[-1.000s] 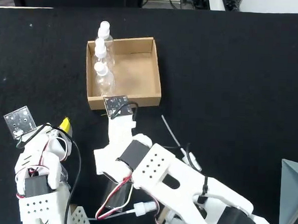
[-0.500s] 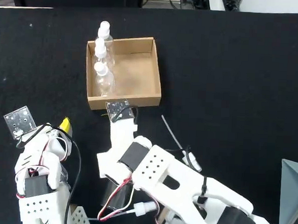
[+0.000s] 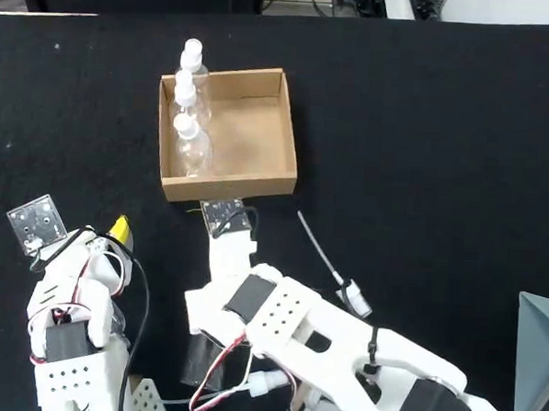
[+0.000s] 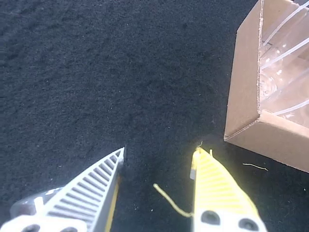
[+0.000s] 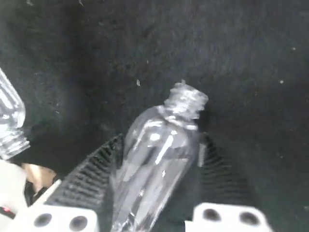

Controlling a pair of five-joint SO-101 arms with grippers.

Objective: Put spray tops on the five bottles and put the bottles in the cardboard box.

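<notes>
We show the right gripper (image 5: 160,141) clamped on an uncapped bottle (image 5: 164,121). Its ribbed pads sit against the two flanks below the shoulder, and the threaded neck projects free beyond them. We cannot tell whether the bottle rests on the black cloth (image 3: 426,131) or is lifted off it. A second open bottle (image 5: 9,121) lies near it. The left gripper (image 4: 159,152) hangs with its jaws apart and empty, over the cloth beside a corner of the cardboard box (image 3: 257,182). Three capped bottles (image 3: 190,141) lie along one wall of the box. A loose spray top (image 3: 353,297) lies on the cloth beside the right arm, its dip tube pointing toward the box. We judge the step in hand to be presenting this bottle for capping. To do it well, we would keep the grip low on the body so the thread stays clear, and hold the neck steady and upright. The tube should enter the mouth before the cap is turned. A clear, thin wall will likely flex, so we advise modest squeeze.
</notes>
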